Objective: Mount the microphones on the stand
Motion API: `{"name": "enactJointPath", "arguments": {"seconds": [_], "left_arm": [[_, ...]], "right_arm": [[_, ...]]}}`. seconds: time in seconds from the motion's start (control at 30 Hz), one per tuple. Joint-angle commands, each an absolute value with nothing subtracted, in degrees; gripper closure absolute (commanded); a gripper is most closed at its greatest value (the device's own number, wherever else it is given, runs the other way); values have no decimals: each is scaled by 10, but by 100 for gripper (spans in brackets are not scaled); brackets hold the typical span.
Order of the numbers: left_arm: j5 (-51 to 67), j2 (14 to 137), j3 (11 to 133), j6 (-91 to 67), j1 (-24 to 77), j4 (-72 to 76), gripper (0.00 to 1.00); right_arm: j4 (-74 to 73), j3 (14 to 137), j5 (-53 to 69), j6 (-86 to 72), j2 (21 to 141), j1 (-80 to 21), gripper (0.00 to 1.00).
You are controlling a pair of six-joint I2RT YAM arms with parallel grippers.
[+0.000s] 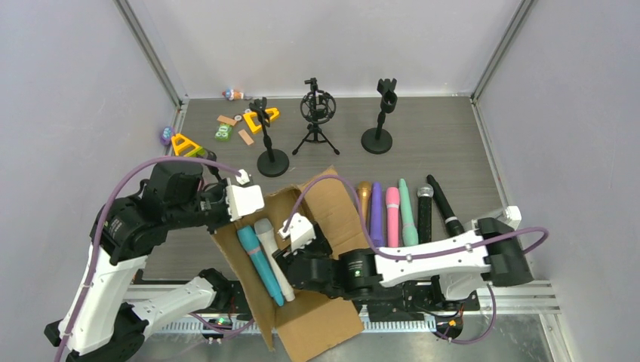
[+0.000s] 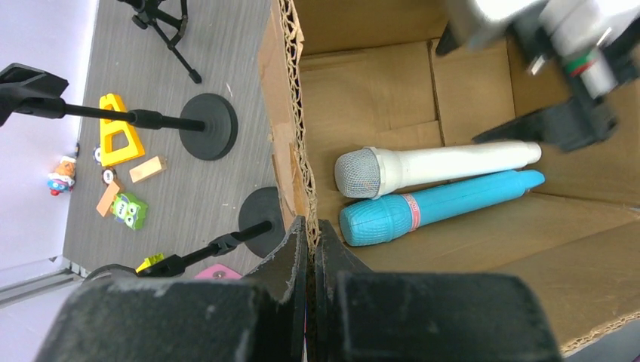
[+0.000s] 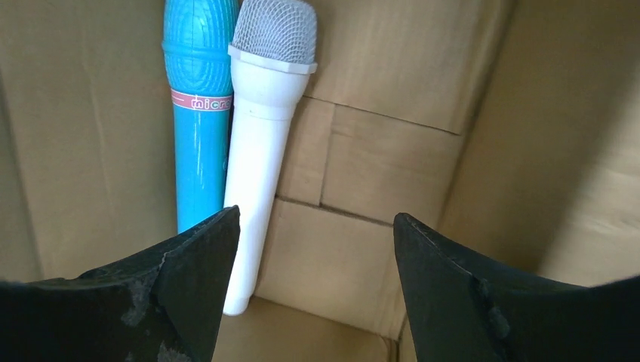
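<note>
A cyan microphone [image 1: 256,265] and a white microphone [image 1: 273,258] lie side by side inside an open cardboard box [image 1: 332,204]. My left gripper [image 2: 311,234] is shut on the box's back wall [image 2: 290,136]. My right gripper [image 3: 313,226] is open and empty inside the box, by the handle end of the white microphone [image 3: 260,128], with the cyan one [image 3: 198,113] beside it. Gold [image 1: 364,197], purple [image 1: 376,219], pink [image 1: 392,215], mint [image 1: 407,215] and two black-bodied microphones [image 1: 447,207] lie in a row on the table. Two round-base stands [image 1: 269,139] [image 1: 381,121] and a tripod stand [image 1: 315,113] are upright at the back.
Small toys and blocks [image 1: 226,130] lie at the back left, near the left stand. Grey walls close in the table on three sides. The box leans open toward the near edge between both arms.
</note>
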State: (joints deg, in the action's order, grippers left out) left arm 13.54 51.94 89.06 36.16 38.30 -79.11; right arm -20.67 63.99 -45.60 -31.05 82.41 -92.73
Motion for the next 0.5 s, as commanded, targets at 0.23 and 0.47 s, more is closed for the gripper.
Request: {"name": "enactJointPath", "arguments": {"seconds": [0.23,0.47], "left_arm": [[169,520,906,347,388,-809,100],[179,524,916,349,388,-818,100]], "right_arm": [[-133,701,-454,-322,963,-917,30],[-128,711,-461,-330,995,-897,34]]}}
